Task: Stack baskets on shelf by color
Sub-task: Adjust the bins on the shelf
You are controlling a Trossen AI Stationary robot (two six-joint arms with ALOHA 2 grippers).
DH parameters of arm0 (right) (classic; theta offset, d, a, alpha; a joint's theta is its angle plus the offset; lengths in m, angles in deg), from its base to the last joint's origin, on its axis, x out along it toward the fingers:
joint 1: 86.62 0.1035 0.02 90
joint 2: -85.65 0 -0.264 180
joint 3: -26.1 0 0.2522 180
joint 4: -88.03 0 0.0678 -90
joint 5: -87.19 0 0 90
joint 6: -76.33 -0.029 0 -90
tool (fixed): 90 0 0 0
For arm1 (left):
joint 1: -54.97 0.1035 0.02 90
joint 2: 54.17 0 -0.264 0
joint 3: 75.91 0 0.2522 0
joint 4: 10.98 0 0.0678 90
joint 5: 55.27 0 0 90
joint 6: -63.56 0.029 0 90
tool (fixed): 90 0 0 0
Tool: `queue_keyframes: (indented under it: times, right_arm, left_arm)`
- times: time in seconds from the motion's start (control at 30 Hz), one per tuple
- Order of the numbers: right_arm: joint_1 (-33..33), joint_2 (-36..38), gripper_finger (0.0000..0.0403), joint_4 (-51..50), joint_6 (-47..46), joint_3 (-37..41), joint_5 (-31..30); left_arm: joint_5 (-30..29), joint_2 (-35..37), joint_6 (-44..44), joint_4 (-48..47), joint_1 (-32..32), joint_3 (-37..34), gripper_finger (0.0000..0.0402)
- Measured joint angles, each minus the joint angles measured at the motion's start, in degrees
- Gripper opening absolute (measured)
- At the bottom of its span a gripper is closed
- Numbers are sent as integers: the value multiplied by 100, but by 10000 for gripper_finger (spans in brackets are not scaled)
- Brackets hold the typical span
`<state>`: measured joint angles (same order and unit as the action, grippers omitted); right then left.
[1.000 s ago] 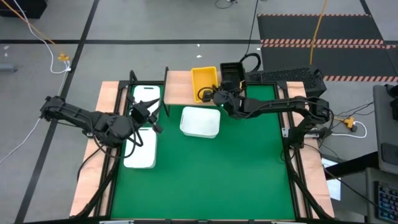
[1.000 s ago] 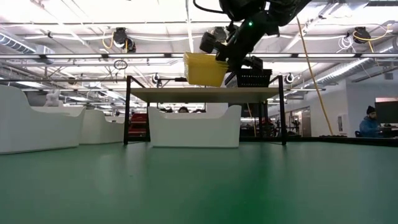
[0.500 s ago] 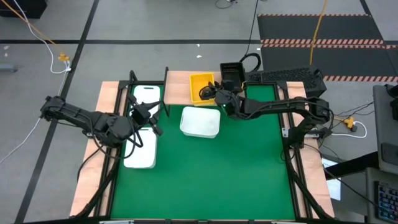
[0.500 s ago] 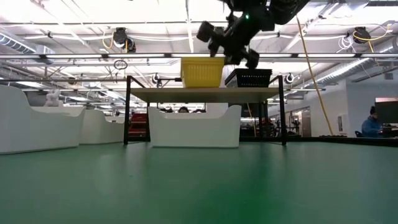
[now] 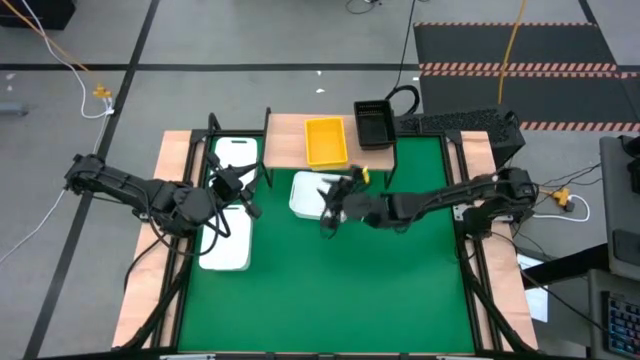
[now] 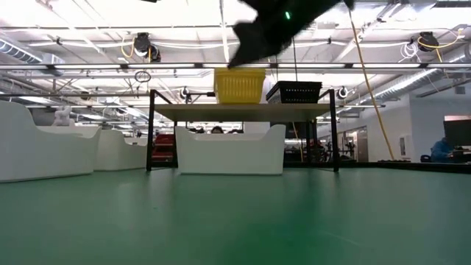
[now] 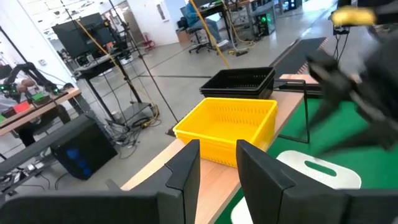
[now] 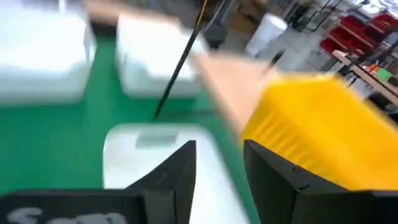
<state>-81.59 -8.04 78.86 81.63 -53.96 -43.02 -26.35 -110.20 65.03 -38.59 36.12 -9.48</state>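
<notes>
Counting: two stacked yellow mesh plastic baskets (image 5: 327, 141) and one black mesh basket (image 5: 373, 123) on the light wooden shelf (image 5: 286, 141) at top centre, three white solid baskets (image 5: 319, 197) lower. Right gripper (image 5: 331, 212) open, empty; left gripper (image 5: 228, 186) parted, empty.

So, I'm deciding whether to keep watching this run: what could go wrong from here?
The right gripper hangs open over the white basket beside the shelf; a skewed grab could tip it. The yellow baskets and black basket sit close together, so a later placement may knock one. The left gripper waits above other white baskets.
</notes>
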Motion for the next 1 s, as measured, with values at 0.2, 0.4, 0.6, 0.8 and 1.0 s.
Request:
queue_keyframes:
  times: [0.2, 0.4, 0.6, 0.8, 1.0]
  right_arm:
    - [-9, -324, 91, 1031, 583, 822, -5]
    - [-310, -317, 71, 3019, 1350, 1471, -9]
    - [-539, -319, 68, 3392, 1599, 1481, 0]
    - [-710, -313, 68, 3971, 1843, 1461, 10]
    - [-996, -313, 68, 4061, 1778, 1461, 5]
  left_arm:
    - [-4, 0, -37, 71, 2, 0, 106]
    - [-3, 0, -80, 74, 0, 0, 106]
    - [-5, 0, -72, 74, 2, 0, 106]
    - [-11, 0, -55, 70, 2, 0, 106]
    - [-15, 0, -50, 46, 2, 0, 106]
